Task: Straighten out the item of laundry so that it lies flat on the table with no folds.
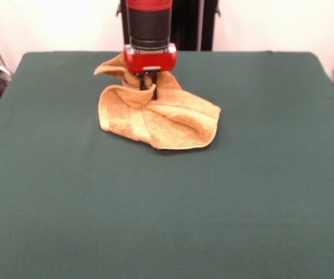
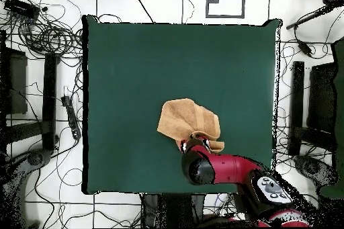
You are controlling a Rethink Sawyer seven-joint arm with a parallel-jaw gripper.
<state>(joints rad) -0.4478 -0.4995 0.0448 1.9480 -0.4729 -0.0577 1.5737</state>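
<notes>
The golden-orange towel [image 1: 167, 116] lies crumpled on the far middle of the dark green table [image 1: 259, 186], with folds and a peaked corner at its far left. My gripper [image 1: 148, 84] stands straight down over the towel's far part. Its dark fingers [image 1: 142, 81] are close together, pinching a raised fold of the cloth. In the overhead view the towel [image 2: 183, 120] lies near the table's [image 2: 134, 72] bottom middle. The arm's red head [image 2: 201, 162] covers the towel's near edge and hides the gripper there.
The robot's dark pedestal [image 1: 184, 23] stands behind the table's far edge. Cables [image 2: 47, 35] and black stands [image 2: 47, 99] lie on the floor around the table. Green cloth spreads wide on all sides of the towel.
</notes>
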